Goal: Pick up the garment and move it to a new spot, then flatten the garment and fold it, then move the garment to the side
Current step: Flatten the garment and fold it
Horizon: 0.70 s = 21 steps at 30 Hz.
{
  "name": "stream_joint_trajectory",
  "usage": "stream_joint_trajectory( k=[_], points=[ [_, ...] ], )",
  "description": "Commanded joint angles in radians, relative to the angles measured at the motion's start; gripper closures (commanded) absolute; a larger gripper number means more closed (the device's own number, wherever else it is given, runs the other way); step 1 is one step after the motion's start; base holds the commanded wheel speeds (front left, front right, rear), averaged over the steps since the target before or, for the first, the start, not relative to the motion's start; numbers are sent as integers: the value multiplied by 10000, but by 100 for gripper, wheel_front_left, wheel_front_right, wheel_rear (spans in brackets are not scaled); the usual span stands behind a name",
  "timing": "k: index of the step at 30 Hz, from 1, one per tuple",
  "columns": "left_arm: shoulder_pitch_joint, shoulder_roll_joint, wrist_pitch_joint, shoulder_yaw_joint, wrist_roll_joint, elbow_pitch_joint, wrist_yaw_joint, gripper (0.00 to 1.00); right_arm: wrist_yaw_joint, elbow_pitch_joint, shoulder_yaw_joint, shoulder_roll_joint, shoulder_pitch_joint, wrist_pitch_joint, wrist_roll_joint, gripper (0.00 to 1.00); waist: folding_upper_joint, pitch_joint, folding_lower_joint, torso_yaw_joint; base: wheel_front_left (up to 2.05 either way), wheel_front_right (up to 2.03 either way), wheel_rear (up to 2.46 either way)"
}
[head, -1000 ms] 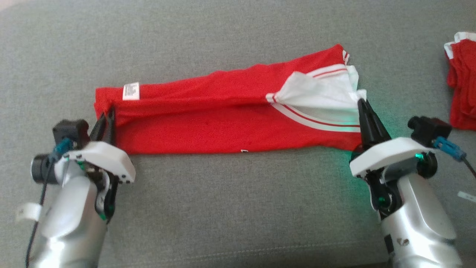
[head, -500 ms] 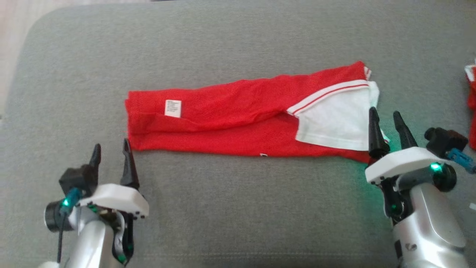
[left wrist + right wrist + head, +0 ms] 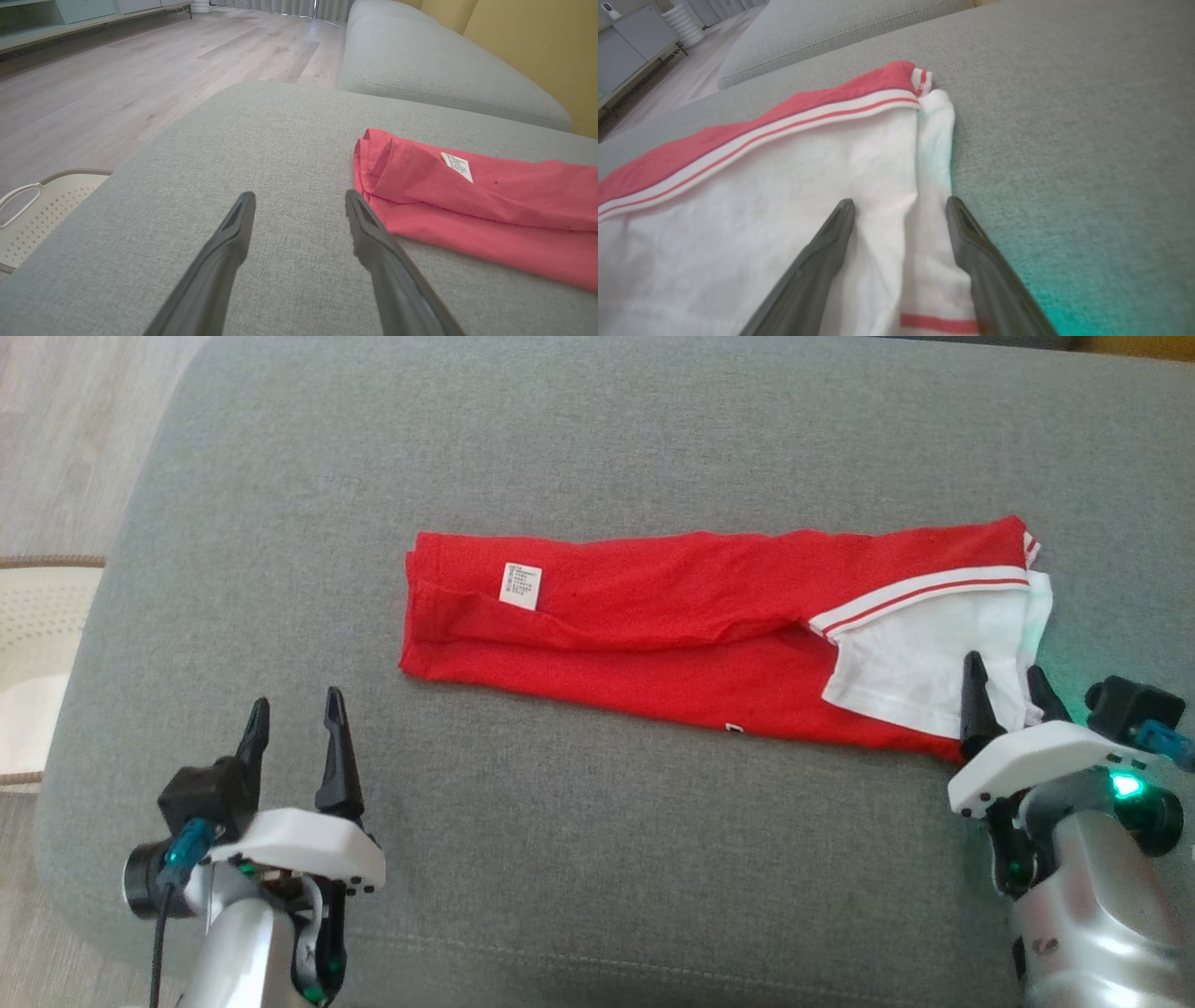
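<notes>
The garment (image 3: 653, 625) lies as a long folded strip on the sofa (image 3: 597, 448). The left end effector (image 3: 294, 705) stands open and empty near the garment's label end. The right end effector (image 3: 1005, 672) is likewise open over its white end. Folding looks half done; the next fold likely calls for gripping one end.

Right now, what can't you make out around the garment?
1. Care label print: too small, head and left wrist views.
2. Garment near right corner: head view, behind right pincer.
3. White mark on near hem: head view, too small.
4. Basket: left wrist view, cut off by left edge.
</notes>
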Motion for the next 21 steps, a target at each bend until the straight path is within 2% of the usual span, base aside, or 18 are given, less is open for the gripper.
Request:
stream_joint_trajectory(
  k=[1, 3, 5, 7, 8, 9, 14, 21],
  points=[
    [-159, 60, -124, 371, 59, -313, -25, 0, 33, -1, 265, 27, -236, 123, -54, 0, -1, 10, 0, 33, 0, 0, 0],
    [-174, 53, -124, 364, 60, -307, -50, 0, 33, 325, 377, 27, -284, 190, 117, 0, -1, 31, 0, 82, 0, 0, 0],
    [-189, 49, -124, 338, 17, -298, -73, 0, 33, 613, 663, 27, -337, 253, 389, 21, -1, 49, 0, 109, 0, 0, 0],
    [-206, 47, -124, 278, -47, -290, -78, 0, 33, 827, 1075, 27, -397, 318, 821, 55, -1, 65, 0, 125, 0, 0, 0],
    [-207, 47, -124, 239, -68, -289, -66, 0, 33, 905, 1309, 27, -419, 336, 997, 80, -1, 68, 0, 127, 0, 0, 0],
    [-207, 46, -124, 203, -87, -291, -48, 0, 33, 982, 1513, 27, -436, 360, 1177, 100, -1, 72, 0, 125, 0, 0, 0],
    [-249, 45, -124, 45, -106, -237, -40, 0, 33, 1240, 1969, 27, -594, 80, 1716, 100, -1, 49, 0, 79, 0, 0, 0],
    [-145, 44, -124, -273, -140, -240, -35, 0, 33, 1434, 1320, -3, -941, -830, 1559, 100, -1, -173, 0, -353, 0, 0, 0]
  ],
)
